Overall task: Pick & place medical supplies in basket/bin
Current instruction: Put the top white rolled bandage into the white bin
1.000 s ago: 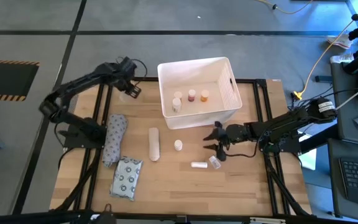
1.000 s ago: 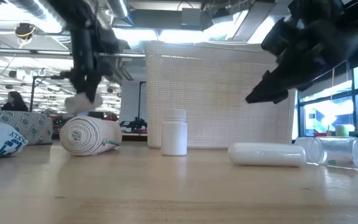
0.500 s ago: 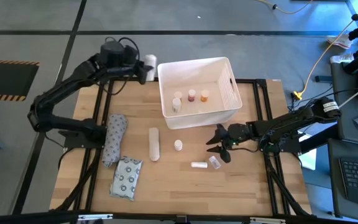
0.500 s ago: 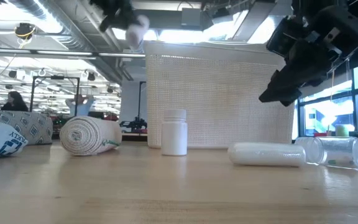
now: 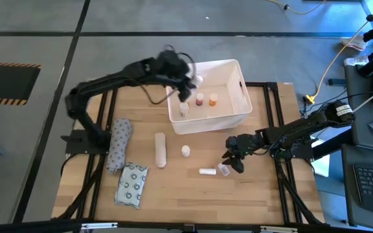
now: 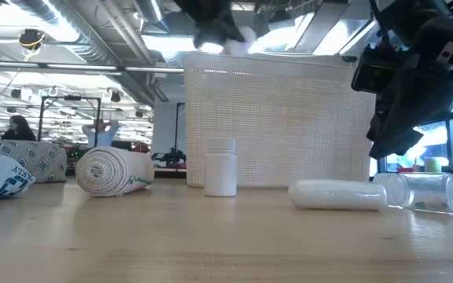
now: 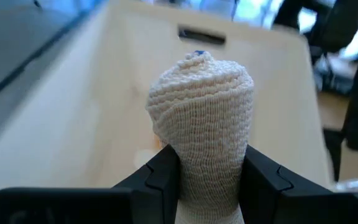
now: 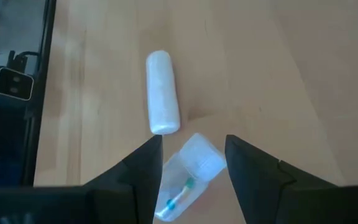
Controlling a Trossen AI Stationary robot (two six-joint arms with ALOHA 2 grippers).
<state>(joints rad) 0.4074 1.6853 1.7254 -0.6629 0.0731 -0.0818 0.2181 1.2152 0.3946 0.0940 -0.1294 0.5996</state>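
My left gripper (image 5: 188, 83) hovers above the left part of the white bin (image 5: 238, 77), shut on a cream rolled bandage (image 7: 201, 106). Three small capped bottles (image 5: 199, 99) stand inside the bin. My right gripper (image 8: 191, 142) is open, raised above the table near its right side, with its fingers on either side of a clear vial (image 8: 194, 168) lying on the wood without touching it. A small white tube (image 8: 162, 91) lies just beyond it. A white roll (image 5: 160, 149), a small white bottle (image 5: 185, 151) and a grey ring-patterned packet (image 5: 133, 184) rest on the table. My left gripper pinches the bandage roll between its two fingers (image 7: 160, 177), which lie on the roll's sides partway along it (image 7: 207, 158). The free end sticks out past the fingertips. The roll is lifted clear, above the bin (image 7: 92, 93).
A grey patterned wrapped roll (image 5: 120, 144) lies near the table's left side beside the packet. The bin's mesh wall (image 6: 278, 118) stands behind the loose items in the low view. Black frame rails border the table. Bare wood lies along the near edge.
My left gripper has swung from the table's far-left corner up and rightward, carrying the bandage roll over the bin's left rim. My right gripper has drifted slightly toward the near edge and down, over the clear vial, staying open.
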